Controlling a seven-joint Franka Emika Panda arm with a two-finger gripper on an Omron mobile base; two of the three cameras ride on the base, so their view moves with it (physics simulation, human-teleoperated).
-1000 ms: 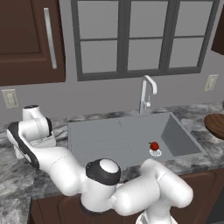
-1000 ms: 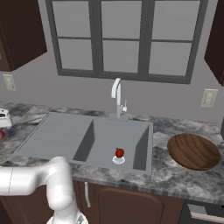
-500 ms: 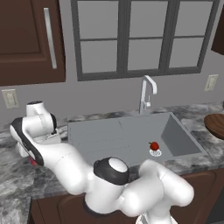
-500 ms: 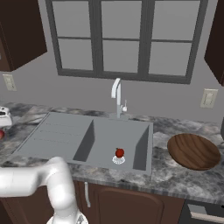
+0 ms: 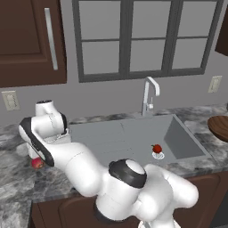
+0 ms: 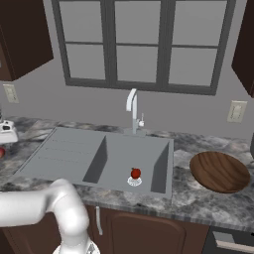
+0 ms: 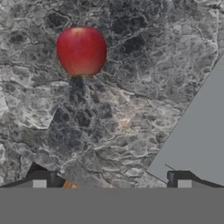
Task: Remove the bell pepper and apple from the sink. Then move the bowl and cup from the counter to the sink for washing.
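Red apple [image 7: 81, 51] on marbled counter [image 7: 109, 109], no lettering visible, gripper [image 7: 109, 180] spread wide, nothing held

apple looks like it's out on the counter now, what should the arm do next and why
Probably lift clear and swing right toward the bell pepper, which sits by the drain in the sink. The apple lies free on the counter, apart from the open gripper, so that step looks done; the bowl can wait.
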